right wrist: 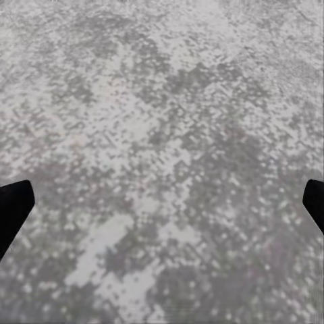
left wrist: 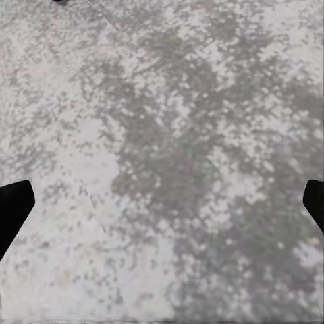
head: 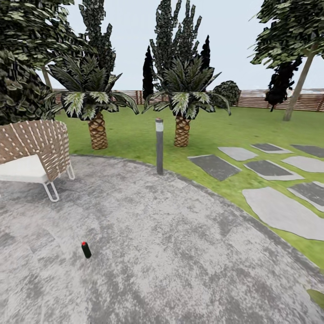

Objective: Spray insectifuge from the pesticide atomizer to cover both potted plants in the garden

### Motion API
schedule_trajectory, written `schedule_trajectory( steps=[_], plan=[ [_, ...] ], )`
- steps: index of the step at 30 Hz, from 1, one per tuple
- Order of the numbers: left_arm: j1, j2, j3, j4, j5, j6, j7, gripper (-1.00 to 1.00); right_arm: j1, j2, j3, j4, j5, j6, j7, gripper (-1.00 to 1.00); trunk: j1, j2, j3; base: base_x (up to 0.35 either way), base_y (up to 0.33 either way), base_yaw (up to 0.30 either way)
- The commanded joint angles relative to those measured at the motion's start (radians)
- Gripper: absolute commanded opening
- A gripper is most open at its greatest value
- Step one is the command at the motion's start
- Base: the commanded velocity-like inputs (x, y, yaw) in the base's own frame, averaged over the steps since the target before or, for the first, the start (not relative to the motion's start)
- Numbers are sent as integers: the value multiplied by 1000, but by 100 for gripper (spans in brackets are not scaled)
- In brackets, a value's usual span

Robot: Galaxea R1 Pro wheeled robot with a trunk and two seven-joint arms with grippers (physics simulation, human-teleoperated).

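Small dark bottle (head: 86, 250) with a red top, probably the pesticide atomizer, stands tilted on the mottled grey patio (head: 180, 261), near left. Woven chair (head: 33, 150) far left, slim grey post (head: 159, 146) at patio edge, 2 scaly palms (head: 182, 101) beyond. My left gripper (left wrist: 162, 202) and right gripper (right wrist: 162, 202) hang spread wide, holding nothing, over speckled paving.

A garden: round grey patio (head: 180, 252), lawn (head: 135, 135) with stepping stones (head: 279, 211), palms (head: 182, 103), far slatted fence (head: 270, 99)
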Motion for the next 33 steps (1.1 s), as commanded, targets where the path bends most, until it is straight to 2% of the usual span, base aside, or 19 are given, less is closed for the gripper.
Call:
schedule_trajectory(
  steps=[1, 19, 33],
  plan=[
    [-1, 0, -1, 2, -2, -3, 4, 100, 0, 0, 0, 0, 0, -3, 0, 100, 0, 0, -1, 0, 0, 278],
    [-1, 0, -1, 0, -2, -3, 4, 100, 0, 0, 0, 0, 0, -3, 0, 100, 0, 0, -1, 8, -1, 278],
    [-1, 0, -1, 0, -2, -3, 4, 100, 0, 0, 0, 0, 0, -3, 0, 100, 0, 0, -1, 212, -146, 278]
  ],
)
